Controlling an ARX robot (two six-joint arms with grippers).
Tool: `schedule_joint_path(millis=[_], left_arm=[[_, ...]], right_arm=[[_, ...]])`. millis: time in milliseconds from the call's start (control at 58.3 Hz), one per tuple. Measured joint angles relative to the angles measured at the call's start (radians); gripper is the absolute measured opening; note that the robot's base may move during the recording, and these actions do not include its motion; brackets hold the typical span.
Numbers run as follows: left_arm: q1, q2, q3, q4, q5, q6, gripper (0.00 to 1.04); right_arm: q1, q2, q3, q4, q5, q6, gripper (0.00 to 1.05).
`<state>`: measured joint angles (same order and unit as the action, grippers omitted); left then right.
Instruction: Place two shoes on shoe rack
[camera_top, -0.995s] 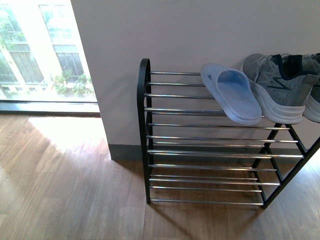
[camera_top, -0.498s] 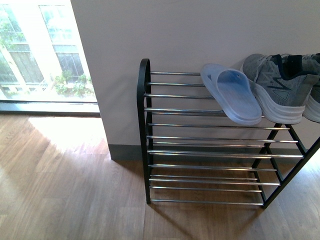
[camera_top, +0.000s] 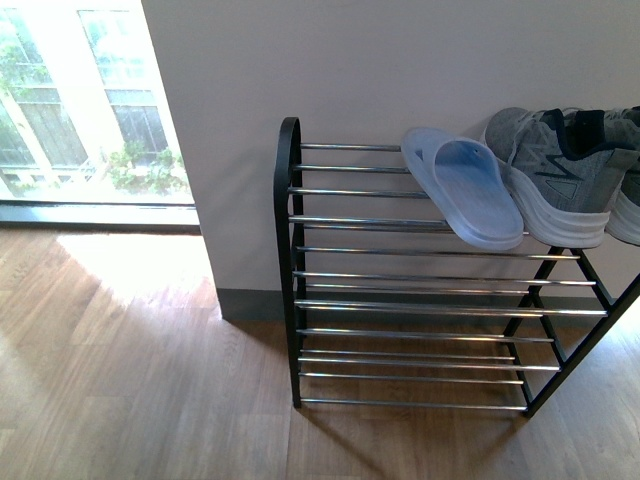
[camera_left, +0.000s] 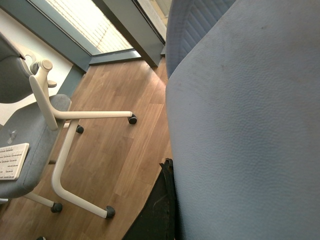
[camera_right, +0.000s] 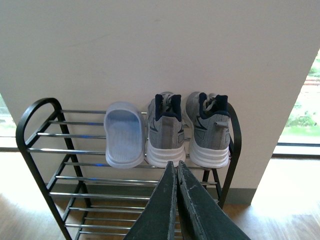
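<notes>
Risk is remaining low: both shoes are sitting side by side on the top tier of the shoe rack, heels outward, just right of a blue slipper. A forward drift of the right gripper, jaws closed and empty, could be nudging a heel off the bars. The front view is cropping the right-hand shoe. The left gripper is not showing; its state cannot be told.

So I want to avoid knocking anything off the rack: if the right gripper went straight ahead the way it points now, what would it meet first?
Probably the white sole at the heel of the left grey knit sneaker on the black-framed chrome-bar shoe rack. The right gripper, jaws shut, points at it, though depth is unclear.
</notes>
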<state>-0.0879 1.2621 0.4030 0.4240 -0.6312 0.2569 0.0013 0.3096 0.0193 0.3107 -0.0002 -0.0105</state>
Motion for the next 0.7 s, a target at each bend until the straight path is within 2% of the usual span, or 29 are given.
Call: schedule_joint_path(millis=[240,343,481,669,704], left_arm=[[0.000,0.000,0.000,0.000,0.000,0.000,0.02],[0.000,0.000,0.000,0.000,0.000,0.000,0.02],[0.000,0.000,0.000,0.000,0.001,0.000,0.02],[0.000,0.000,0.000,0.000,0.000,0.000,0.02],[0.000,0.000,0.000,0.000,0.000,0.000,0.02]], right_arm=[[0.000,-0.086,0.000,-0.082,0.000,0.000,0.01],[0.000,-0.254,0.000,-0.286,0.001,0.000,0.01],[0.000,-0.299,0.000,-0.308,0.000,0.000,0.02],[0.000,-0.303,0.000,-0.309,0.000,0.000,0.28],[0.000,-0.303,0.000,-0.309,0.000,0.000,0.37]])
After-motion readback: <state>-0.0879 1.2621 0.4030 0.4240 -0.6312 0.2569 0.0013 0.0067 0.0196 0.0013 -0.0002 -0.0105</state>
